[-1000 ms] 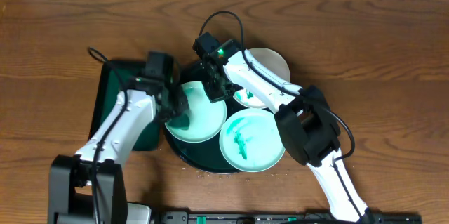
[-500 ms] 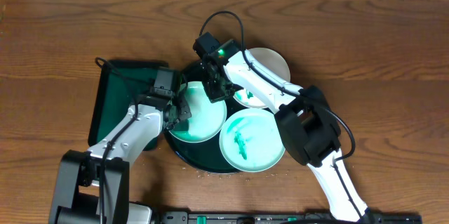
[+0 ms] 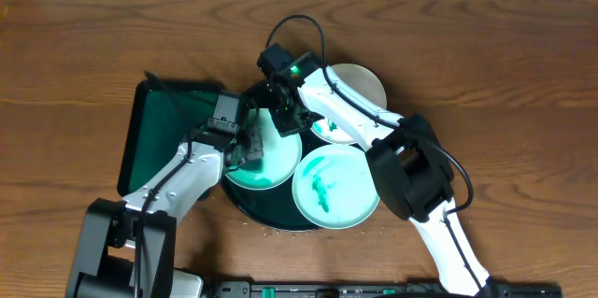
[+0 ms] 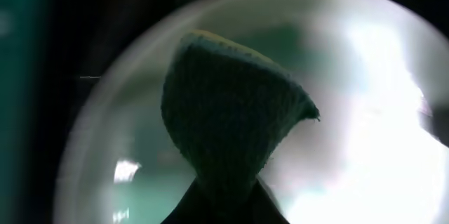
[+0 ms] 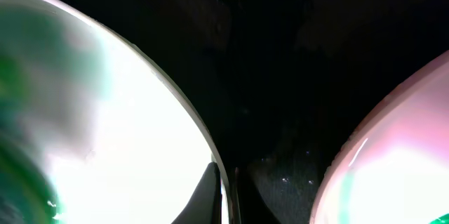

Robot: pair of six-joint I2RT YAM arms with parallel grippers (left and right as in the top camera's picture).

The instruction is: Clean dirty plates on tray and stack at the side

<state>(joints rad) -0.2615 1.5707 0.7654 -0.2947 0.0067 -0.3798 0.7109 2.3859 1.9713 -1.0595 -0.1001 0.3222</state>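
The round black tray (image 3: 280, 216) holds a pale mint plate (image 3: 276, 163) at its left, a mint plate with a teal smear (image 3: 336, 186) at the front right, and a white smeared plate (image 3: 329, 131) partly under my right arm. My left gripper (image 3: 241, 141) is shut on a dark green knitted cloth (image 4: 231, 119), which hangs over the left mint plate (image 4: 365, 147). My right gripper (image 3: 285, 122) pinches that plate's far rim (image 5: 105, 126); its fingers (image 5: 224, 189) close on the edge. The tray's black floor (image 5: 280, 76) and another plate's rim (image 5: 400, 161) show beside it.
A rectangular dark green tray (image 3: 154, 139) lies left of the black tray, under my left arm. The whitish round plate (image 3: 364, 81) sits behind the right arm at the tray's back right. Brown wooden table (image 3: 523, 74) surrounds everything.
My left gripper has moved slightly right and down, from the left plate's left edge to over the plate with the cloth. The right gripper has stayed on the plate's far rim.
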